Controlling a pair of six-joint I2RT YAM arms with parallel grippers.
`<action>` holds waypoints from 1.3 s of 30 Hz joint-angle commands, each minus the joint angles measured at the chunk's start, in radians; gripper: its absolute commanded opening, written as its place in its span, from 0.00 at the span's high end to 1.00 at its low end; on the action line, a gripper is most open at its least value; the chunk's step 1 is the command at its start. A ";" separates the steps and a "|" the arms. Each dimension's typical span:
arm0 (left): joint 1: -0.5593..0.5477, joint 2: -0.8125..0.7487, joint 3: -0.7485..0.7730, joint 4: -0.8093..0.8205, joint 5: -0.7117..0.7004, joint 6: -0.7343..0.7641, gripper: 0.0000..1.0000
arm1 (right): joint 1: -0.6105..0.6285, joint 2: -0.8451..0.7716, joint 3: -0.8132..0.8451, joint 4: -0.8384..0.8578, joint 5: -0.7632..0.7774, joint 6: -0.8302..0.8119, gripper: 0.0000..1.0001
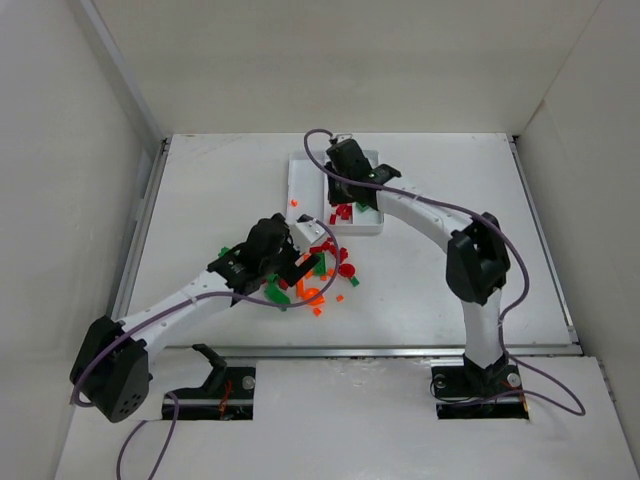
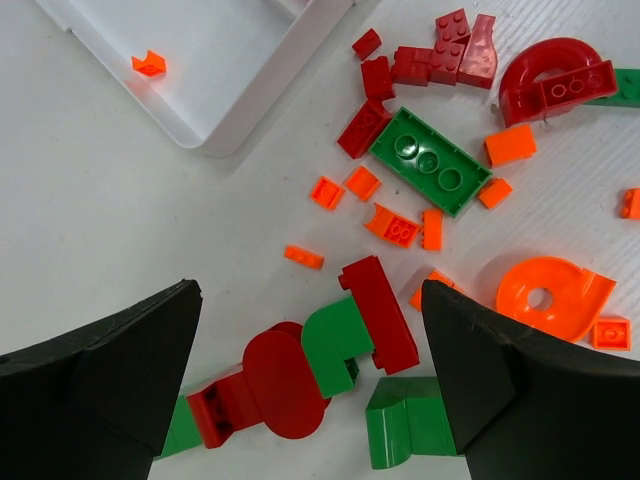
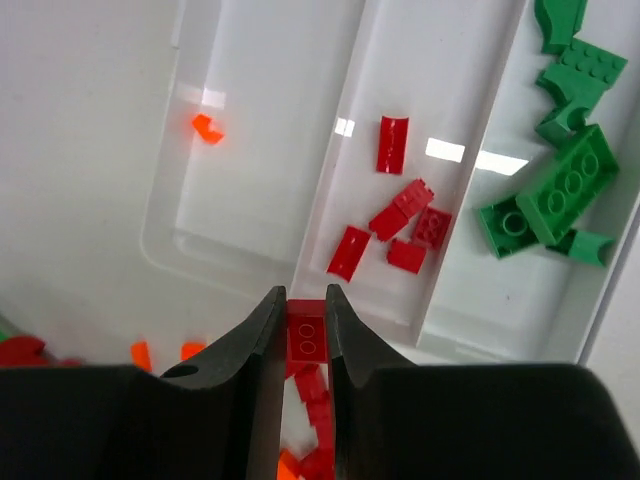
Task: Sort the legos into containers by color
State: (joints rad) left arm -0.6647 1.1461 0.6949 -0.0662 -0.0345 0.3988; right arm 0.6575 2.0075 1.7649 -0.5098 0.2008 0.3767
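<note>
On the table's left side, the left gripper (image 2: 310, 300) hangs wide open over the loose legos (image 1: 318, 278). Its fingers straddle a tight knot: red round piece (image 2: 285, 385), green curved piece (image 2: 335, 345), red long brick (image 2: 380, 315). Risk: closing here could pinch 2 colours at once or shove neighbours away, since the pieces touch.

Centre: white tray (image 1: 296, 175) w/ 3 lanes. The left lane (image 3: 250, 200) holds one orange bit (image 3: 208, 127), the mid lane (image 3: 400, 90) holds red pieces, and the right lane (image 3: 500, 300) holds green bricks.

Right side: the right gripper (image 3: 306, 295), nearly closed, pinches a small red brick (image 3: 307, 335) over the tray's mid lane, approx halfway along it. Risk: if let go here, the brick could hit the divider and bounce into the orange lane. It is already over the mid lane and can be let go now.
</note>
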 commanded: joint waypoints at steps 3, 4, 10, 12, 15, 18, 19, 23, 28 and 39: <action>0.019 0.017 0.003 0.048 0.040 0.035 0.09 | -0.051 0.115 0.099 -0.042 -0.001 -0.056 0.65; 0.019 0.029 0.015 0.030 0.070 0.066 0.08 | -0.052 0.116 0.110 -0.042 -0.001 -0.071 0.59; 0.008 0.061 0.064 -0.173 0.362 0.349 0.12 | -0.061 0.116 0.147 -0.042 -0.034 -0.113 0.35; -0.001 0.061 0.064 -0.275 0.427 0.568 0.13 | -0.061 0.097 0.121 -0.024 -0.044 -0.113 0.33; -0.024 0.061 0.064 -0.349 0.505 0.779 0.11 | -0.061 0.069 0.096 -0.015 -0.055 -0.113 0.33; -0.059 0.075 0.087 -0.373 0.525 0.980 0.08 | -0.061 0.030 0.064 -0.015 -0.055 -0.113 0.32; -0.059 0.093 0.087 -0.385 0.525 1.024 0.08 | -0.061 0.019 0.050 -0.015 -0.055 -0.113 0.32; -0.110 0.151 0.124 -0.432 0.525 1.163 0.08 | -0.061 -0.061 -0.076 0.022 -0.046 -0.095 0.32; -0.145 0.231 0.173 -0.487 0.525 1.245 0.08 | -0.061 -0.108 -0.169 0.042 -0.034 -0.073 0.32; -0.170 0.382 0.218 -0.501 0.424 1.305 0.24 | -0.061 -0.161 -0.243 0.063 -0.015 -0.064 0.32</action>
State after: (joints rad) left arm -0.8303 1.5265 0.8627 -0.5259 0.3916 1.6623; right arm 0.5911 1.9026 1.5211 -0.5011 0.1661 0.3035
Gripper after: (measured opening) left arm 0.761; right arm 0.682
